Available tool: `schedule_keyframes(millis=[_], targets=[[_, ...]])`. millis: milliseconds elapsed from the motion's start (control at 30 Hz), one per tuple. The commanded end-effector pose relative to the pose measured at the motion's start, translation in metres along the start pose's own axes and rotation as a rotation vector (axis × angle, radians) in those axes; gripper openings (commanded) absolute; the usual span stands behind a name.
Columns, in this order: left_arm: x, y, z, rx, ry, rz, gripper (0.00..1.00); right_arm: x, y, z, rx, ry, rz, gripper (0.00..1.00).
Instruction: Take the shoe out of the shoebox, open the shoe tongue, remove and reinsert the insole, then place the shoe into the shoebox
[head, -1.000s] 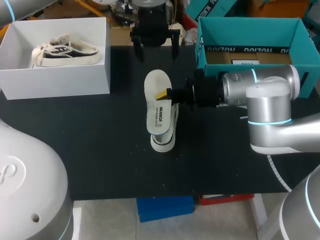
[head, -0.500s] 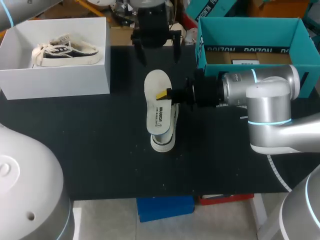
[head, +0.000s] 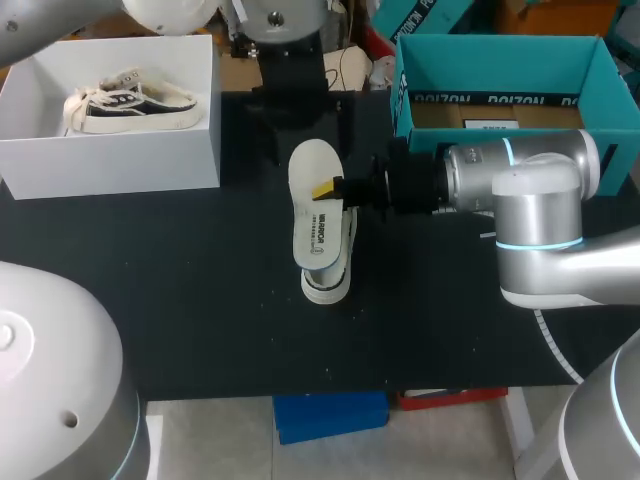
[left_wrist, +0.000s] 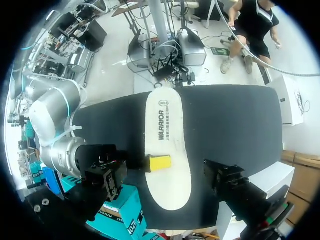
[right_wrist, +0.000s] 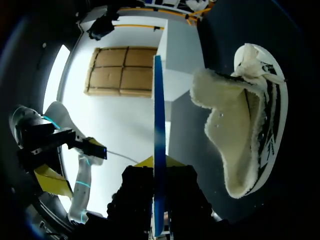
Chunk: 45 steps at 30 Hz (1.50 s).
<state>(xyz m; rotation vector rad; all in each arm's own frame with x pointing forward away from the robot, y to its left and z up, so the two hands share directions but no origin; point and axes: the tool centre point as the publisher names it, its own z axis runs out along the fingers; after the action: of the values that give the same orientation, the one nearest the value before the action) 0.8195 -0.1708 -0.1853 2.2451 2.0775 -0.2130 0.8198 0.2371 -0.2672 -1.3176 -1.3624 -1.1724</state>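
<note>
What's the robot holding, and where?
The right gripper pinches the white insole in its jaws, midway along one long edge. The left gripper holds nothing.

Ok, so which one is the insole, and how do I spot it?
Find the middle of the black table, between the white shoebox and the teal box. Over the shoe lying there, pinched by the right gripper, is the insole: the only flat, thin, white foot shape.

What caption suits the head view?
Jaws of the right arm pinch the white insole over the shoe; left arm hovers beyond.
</note>
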Motion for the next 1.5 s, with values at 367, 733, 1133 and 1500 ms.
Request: schedule_keyframes(millis=[367, 733, 1133, 1500], targets=[[0.017, -0.05, 0.001, -0.062, -0.343, -0.023, 1.0, 0.0, -0.001, 0.001, -0.002, -0.003, 0.001, 0.0], [0.042, -0.052, -0.007, 0.037, -1.025, -0.124, 1.0, 0.0, -0.001, 0.001, -0.002, -0.003, 0.001, 0.0], [0.048, -0.05, -0.004, 0.122, -1.196, -0.156, 1.0, 0.0, -0.001, 0.001, -0.002, -0.003, 0.001, 0.0], [0.048, -0.05, -0.004, 0.122, -1.196, -0.156, 1.0, 0.0, -0.001, 0.001, -0.002, -0.003, 0.001, 0.0]])
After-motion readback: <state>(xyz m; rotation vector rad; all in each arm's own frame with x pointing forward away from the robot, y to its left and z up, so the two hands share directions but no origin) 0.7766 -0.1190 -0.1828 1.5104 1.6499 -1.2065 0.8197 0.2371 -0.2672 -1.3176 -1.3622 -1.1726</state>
